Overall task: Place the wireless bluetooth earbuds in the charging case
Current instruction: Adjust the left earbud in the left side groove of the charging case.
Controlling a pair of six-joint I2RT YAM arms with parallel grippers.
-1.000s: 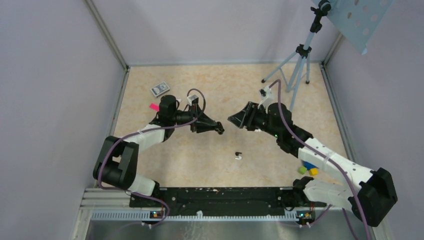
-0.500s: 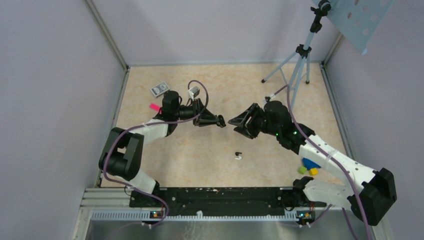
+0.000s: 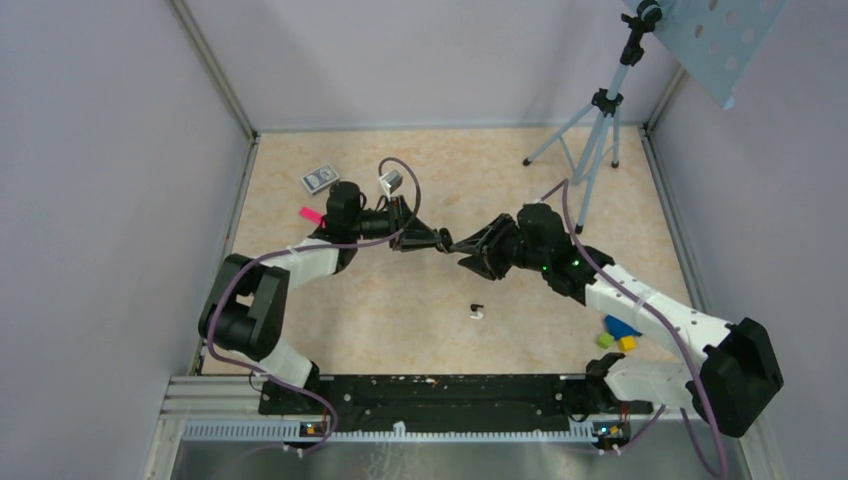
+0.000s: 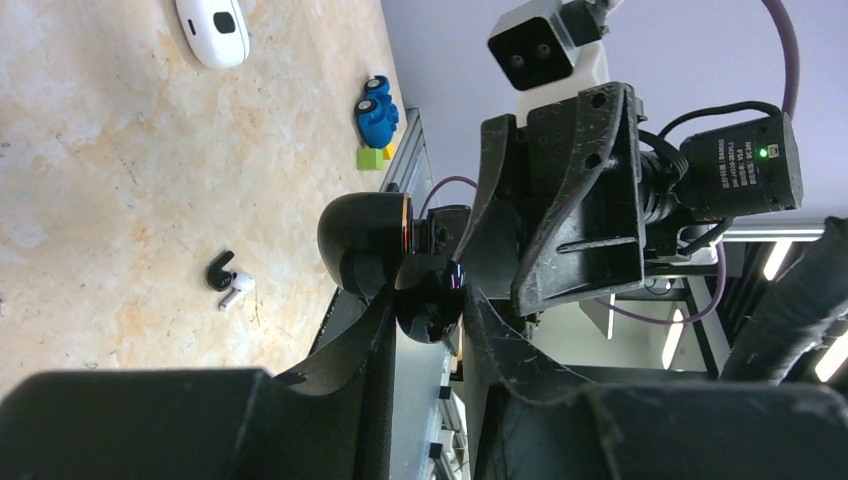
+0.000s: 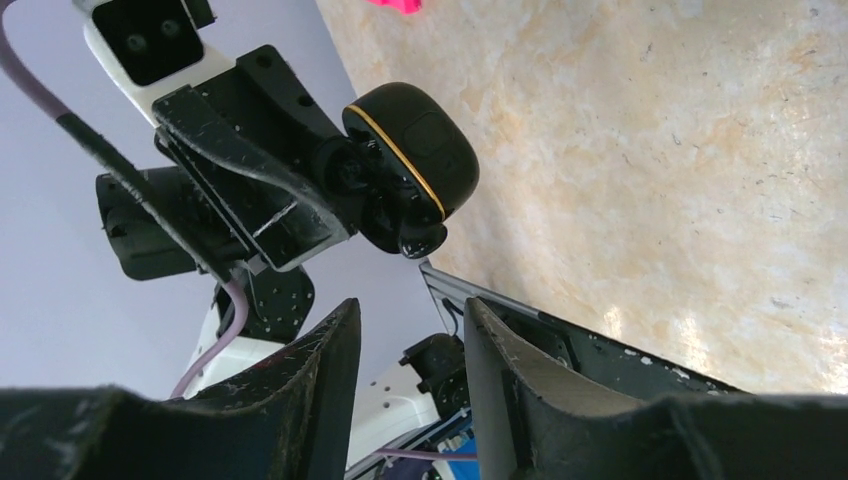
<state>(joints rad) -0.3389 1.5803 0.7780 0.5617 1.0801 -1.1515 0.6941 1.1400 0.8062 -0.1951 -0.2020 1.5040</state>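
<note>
The wireless bluetooth earbuds (image 3: pixel 476 311), one black and one white, are lying side by side on the worktop (image 3: pixel 400 330), just out from your arm bases, with some coloured blocks (image 3: pixel 617 336) off to the right. Further back, your left claw (image 3: pixel 441 242) is pinching the black charging case (image 5: pixel 415 150), gold ring and all. Your right claw (image 5: pixel 412 310) is pretty much tip to tip with it, fingers a bit spread, nothing between them. Behind that there's a pink scrap (image 3: pixel 308 213), a small patterned box (image 3: pixel 319 178) and a tripod (image 3: pixel 590 140).

Robotics lab cell, plain partition walls (image 3: pixel 110 150), tripod (image 3: pixel 597 130), mounting rail (image 3: pixel 440 395)
</note>
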